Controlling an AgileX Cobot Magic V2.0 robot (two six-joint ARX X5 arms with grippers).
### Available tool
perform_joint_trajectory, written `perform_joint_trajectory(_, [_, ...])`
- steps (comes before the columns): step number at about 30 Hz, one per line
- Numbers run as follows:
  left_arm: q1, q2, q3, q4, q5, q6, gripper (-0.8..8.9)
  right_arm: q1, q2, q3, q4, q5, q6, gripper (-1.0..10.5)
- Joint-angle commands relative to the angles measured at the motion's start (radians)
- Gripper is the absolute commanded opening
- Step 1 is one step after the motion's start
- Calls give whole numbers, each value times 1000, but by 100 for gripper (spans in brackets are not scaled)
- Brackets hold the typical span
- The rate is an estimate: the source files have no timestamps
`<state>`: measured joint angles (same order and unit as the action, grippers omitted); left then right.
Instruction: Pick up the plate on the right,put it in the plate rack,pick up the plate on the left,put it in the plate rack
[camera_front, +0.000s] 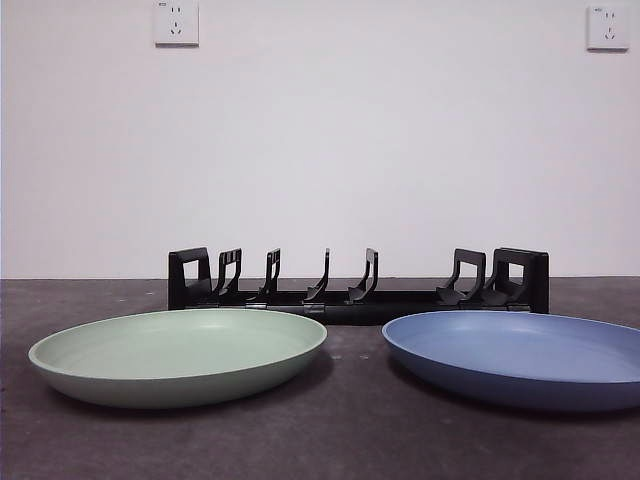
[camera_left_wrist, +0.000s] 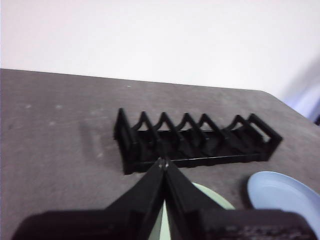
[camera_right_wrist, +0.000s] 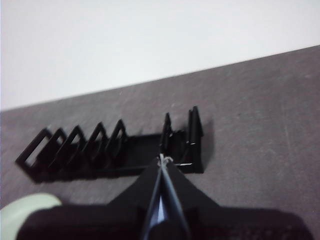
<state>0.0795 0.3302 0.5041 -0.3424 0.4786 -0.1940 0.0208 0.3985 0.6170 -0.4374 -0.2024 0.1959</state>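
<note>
While both plates lie flat on the table (camera_front: 340, 440), untouched.
Green plate (camera_front: 178, 355) at left, plate rack (camera_front: 358, 283) behind and between, blue plate (camera_front: 520, 357) at right; left gripper (camera_left_wrist: 162, 162) and right gripper (camera_right_wrist: 163, 159) pressed closed, seemingly hovering above, holding nothing.

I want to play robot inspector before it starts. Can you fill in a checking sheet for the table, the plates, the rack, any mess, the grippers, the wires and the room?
Surface: dark grey table, speckled.
Job's things: green plate on the left and blue plate on the right, both flat on the table; black plate rack behind them, no plate in it.
Clutter: nothing seen.
Grippers: left gripper above the green plate, jaws shut, holding nothing; right gripper above the blue plate, jaws shut, holding nothing.
Cables: nothing seen.
Surroundings: plain white wall with two sockets near the top.
</note>
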Motion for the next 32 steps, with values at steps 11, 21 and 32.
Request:
perform_joint_trajectory(11, [-40,153,283,-220,105,103,-6,0,241,406,-372,-109,-223,-11])
perform_joint_trajectory(21, [-103,208,358,-277,106,123,1,0,253,431,-409,-124,-230,2])
perform_joint_trajectory(32, [-146,246,442,-302,180,200,629,0,254,434,-439,-124,-219,529])
